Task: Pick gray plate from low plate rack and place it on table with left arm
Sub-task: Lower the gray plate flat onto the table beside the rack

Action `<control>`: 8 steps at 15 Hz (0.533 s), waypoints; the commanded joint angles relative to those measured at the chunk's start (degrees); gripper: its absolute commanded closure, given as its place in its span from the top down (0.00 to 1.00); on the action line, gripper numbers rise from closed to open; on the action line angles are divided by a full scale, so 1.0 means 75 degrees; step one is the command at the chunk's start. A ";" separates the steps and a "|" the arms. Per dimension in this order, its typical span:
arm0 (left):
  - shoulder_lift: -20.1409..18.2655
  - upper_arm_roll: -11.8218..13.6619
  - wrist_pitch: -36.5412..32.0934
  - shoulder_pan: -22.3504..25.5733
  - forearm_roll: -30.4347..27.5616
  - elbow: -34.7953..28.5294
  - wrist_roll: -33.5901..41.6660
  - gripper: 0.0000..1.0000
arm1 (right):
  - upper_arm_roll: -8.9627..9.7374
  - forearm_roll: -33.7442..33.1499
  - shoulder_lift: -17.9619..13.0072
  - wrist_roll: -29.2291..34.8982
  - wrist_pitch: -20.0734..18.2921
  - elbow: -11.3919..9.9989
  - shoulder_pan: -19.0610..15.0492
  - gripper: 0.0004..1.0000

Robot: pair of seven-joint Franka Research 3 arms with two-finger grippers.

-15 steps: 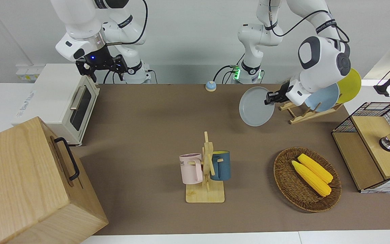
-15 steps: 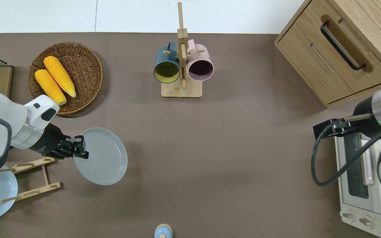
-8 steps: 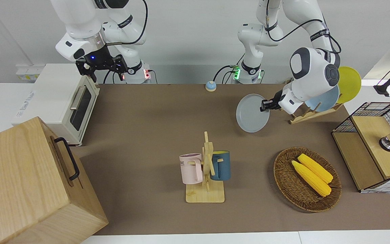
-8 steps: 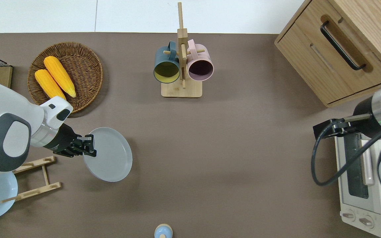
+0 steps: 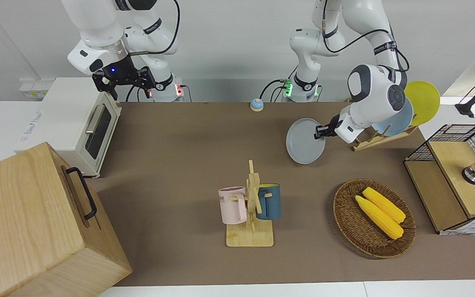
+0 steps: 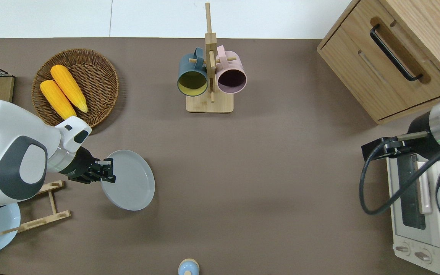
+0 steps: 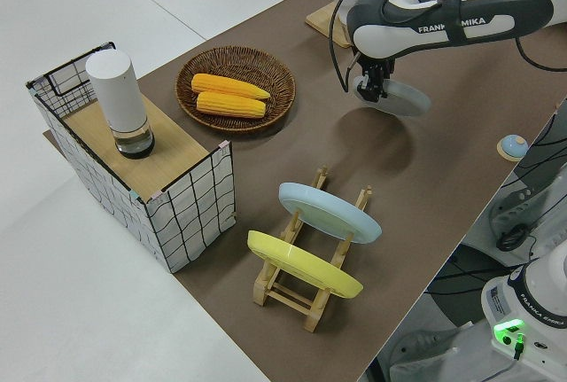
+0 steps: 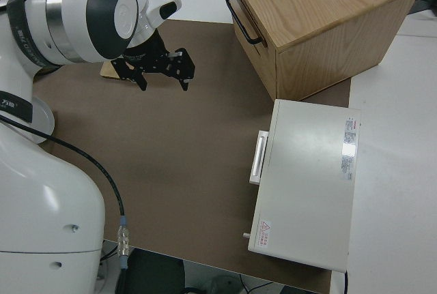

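The gray plate [image 6: 131, 185] is held by its rim in the closed left gripper [image 6: 109, 173], tilted over the table [image 6: 266, 183] beside the low plate rack [image 6: 38, 206]. Whether its lower edge touches the tabletop cannot be told. The right arm is parked, its gripper [image 8: 164, 69] seen spread open.

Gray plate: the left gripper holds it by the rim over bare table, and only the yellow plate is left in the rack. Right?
Not quite. The left gripper does hold the gray plate by its rim over bare table, but the left side view shows two plates in the rack: the yellow plate and a light blue plate.
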 commanded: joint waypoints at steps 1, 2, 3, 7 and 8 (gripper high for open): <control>-0.0073 0.0107 0.0161 -0.0117 0.0026 -0.0150 0.0062 0.80 | 0.0150 -0.0049 -0.0015 0.0090 -0.0082 0.0055 -0.0176 0.98; -0.0085 0.0107 0.0161 -0.0117 0.0049 -0.0138 0.0051 0.99 | 0.0162 -0.0038 -0.0015 0.0090 -0.0094 0.0055 -0.0176 0.98; -0.0085 0.0107 0.0150 -0.0117 0.0049 -0.0138 0.0051 0.99 | 0.0162 -0.0049 -0.0015 0.0090 -0.0082 0.0055 -0.0176 0.98; -0.0167 0.0107 -0.0003 -0.0117 0.0821 -0.0091 0.0039 0.99 | 0.0162 -0.0049 -0.0015 0.0090 -0.0082 0.0055 -0.0176 0.98; -0.0225 0.0107 -0.0084 -0.0117 0.0973 -0.0056 0.0039 0.99 | 0.0162 -0.0038 -0.0015 0.0090 -0.0094 0.0044 -0.0176 0.98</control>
